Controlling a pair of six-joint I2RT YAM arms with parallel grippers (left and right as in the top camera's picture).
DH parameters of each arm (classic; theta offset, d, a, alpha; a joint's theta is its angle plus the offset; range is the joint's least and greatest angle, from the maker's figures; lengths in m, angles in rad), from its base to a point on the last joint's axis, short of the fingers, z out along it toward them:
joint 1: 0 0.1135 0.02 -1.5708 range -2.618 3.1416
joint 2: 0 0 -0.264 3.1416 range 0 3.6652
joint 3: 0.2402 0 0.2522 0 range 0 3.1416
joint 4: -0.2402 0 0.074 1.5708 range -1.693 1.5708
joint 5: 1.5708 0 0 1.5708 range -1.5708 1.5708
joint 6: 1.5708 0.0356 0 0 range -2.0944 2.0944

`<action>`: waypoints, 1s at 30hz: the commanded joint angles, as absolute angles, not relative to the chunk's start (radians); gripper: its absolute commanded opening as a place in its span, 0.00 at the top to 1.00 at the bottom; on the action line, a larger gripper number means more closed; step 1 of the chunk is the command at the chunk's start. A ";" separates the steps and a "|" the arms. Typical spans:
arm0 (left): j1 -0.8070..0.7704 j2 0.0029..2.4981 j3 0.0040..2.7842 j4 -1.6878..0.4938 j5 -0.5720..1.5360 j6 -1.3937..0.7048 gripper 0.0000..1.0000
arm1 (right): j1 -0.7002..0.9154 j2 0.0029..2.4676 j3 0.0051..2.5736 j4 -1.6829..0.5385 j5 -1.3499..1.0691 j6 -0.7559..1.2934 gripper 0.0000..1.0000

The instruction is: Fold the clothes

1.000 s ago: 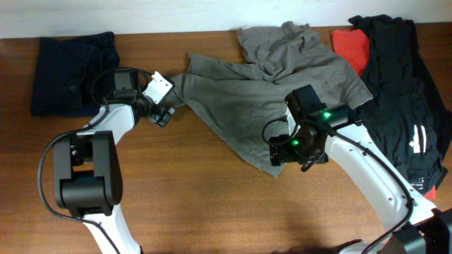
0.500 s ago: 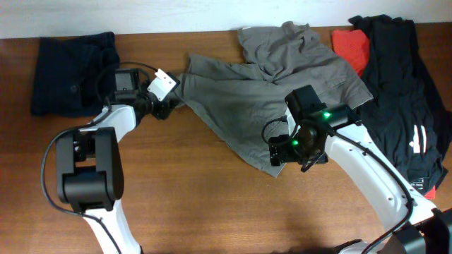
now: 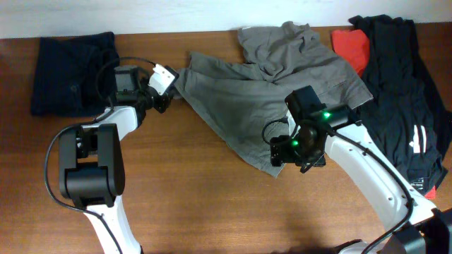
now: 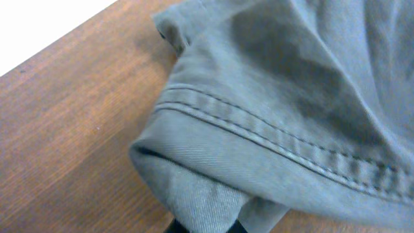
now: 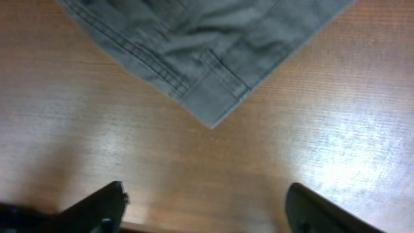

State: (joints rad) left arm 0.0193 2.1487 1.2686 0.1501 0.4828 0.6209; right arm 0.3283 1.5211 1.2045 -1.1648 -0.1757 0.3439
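The large grey-brown shirt (image 3: 268, 85) lies spread and rumpled across the back middle of the table. My left gripper (image 3: 168, 97) is at its left corner. In the left wrist view the stitched hem (image 4: 272, 136) fills the frame, and a fold of that cloth is pinched in my left gripper (image 4: 206, 226), which is shut on it. My right gripper (image 3: 282, 156) hovers over the shirt's near corner (image 5: 210, 110). In its wrist view the right gripper (image 5: 207, 207) is open, the corner lies ahead of the fingertips (image 5: 97, 204), and only bare wood shows between them.
A navy garment (image 3: 70, 74) lies at the back left. A red one (image 3: 351, 46) and a black one with white marks (image 3: 402, 99) are piled at the right edge. Bare brown table (image 3: 212, 204) stretches along the front. A white wall borders the back.
My left gripper has moved up and right to the shirt's left corner and closed on it. The right arm has stayed almost still above the near corner.
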 commanded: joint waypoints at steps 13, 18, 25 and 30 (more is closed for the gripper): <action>0.019 1.785 1.274 -0.054 0.350 0.464 0.99 | 0.334 1.512 0.943 -0.912 -0.258 0.511 0.28; 0.002 1.761 1.273 -0.089 0.350 0.464 0.99 | 0.334 1.534 0.870 -0.748 -0.281 0.507 0.25; -0.066 1.761 1.273 -0.129 0.331 0.464 0.99 | 0.335 1.608 0.869 -0.644 -0.345 0.442 0.20; -0.116 1.761 1.273 -0.129 0.236 0.465 0.99 | 0.364 1.656 0.869 -0.566 -0.369 0.424 0.20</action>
State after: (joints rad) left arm -0.0921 1.7672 1.2682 -0.1287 0.3035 0.4767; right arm 0.3336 1.6295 0.8761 -0.5964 -0.3290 0.4519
